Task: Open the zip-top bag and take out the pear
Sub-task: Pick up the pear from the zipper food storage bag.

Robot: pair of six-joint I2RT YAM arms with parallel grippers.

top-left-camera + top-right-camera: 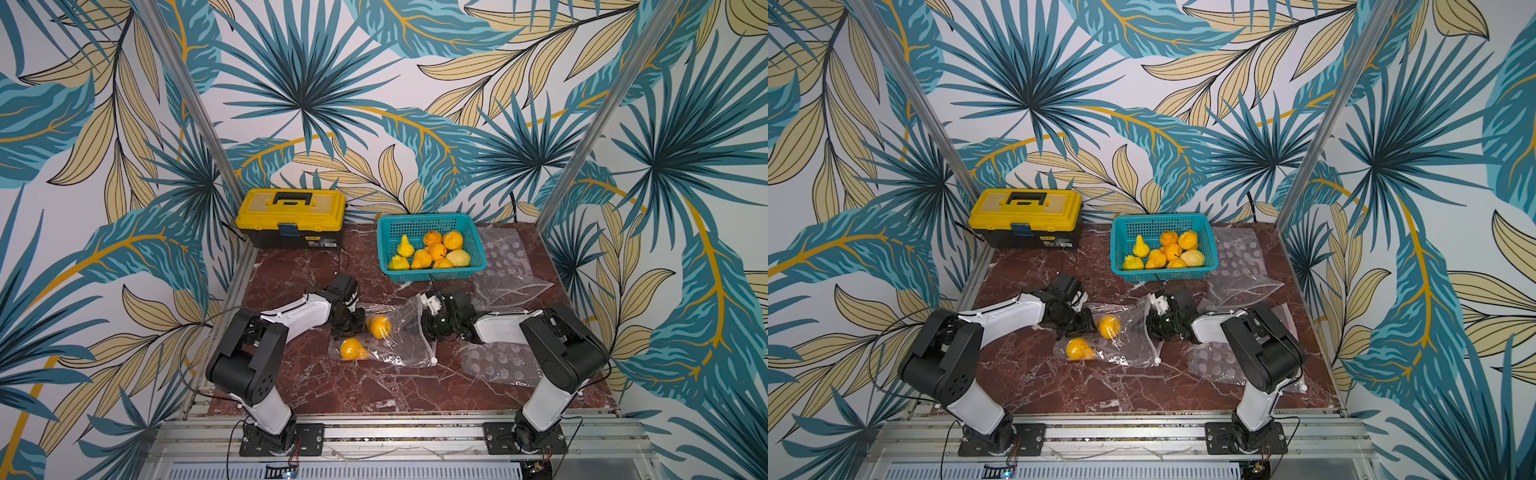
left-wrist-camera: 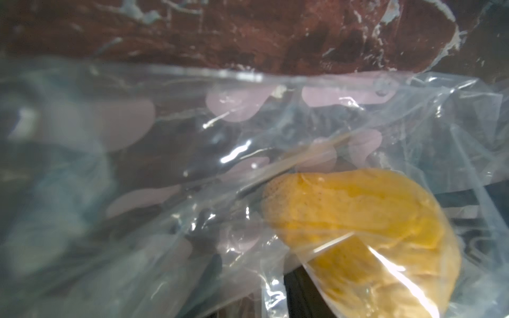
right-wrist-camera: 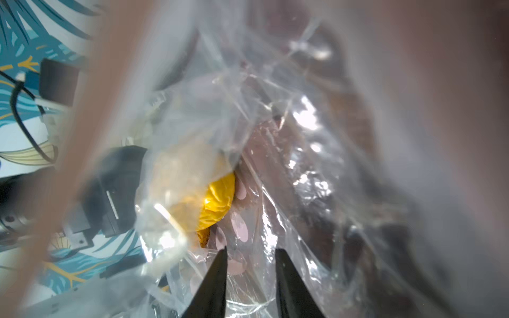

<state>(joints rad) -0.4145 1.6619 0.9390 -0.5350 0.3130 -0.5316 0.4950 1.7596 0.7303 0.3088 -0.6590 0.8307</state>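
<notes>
In both top views the bag (image 1: 401,347) (image 1: 1133,347) lies crumpled at the centre of the table (image 1: 332,395), its mouth turned right and partly lifted, with the white slider (image 1: 433,360) at the near end of the zip strip. The pear (image 1: 352,348) (image 1: 1079,348) lies inside the bag at its near left corner, neck pointing right. A round fruit (image 1: 379,326) (image 1: 1108,325) lies inside just beyond it. The left gripper (image 1: 353,327) (image 1: 1079,326) sits low at the bag's left edge, just beside the round fruit; its jaws are partly open. The right gripper (image 1: 426,325) (image 1: 1152,325) points left at the bag mouth. A basket (image 1: 428,218) of yellow and orange fruit stands far right of centre and a toolbox (image 1: 291,216) far left. One empty bag (image 1: 505,270) lies right of the basket. In the left wrist view, clear dotted film fills the picture. A yellow fruit (image 2: 358,220) lies behind the film, touching a black finger (image 2: 298,289); which of the two fruits it is cannot be told. In the right wrist view the right gripper (image 3: 250,256) stands with its fingers (image 3: 217,280) narrowly apart and film around them. Beyond them a yellow fruit (image 3: 217,201) shows through the film, with the left gripper's dark body at its side.
</notes>
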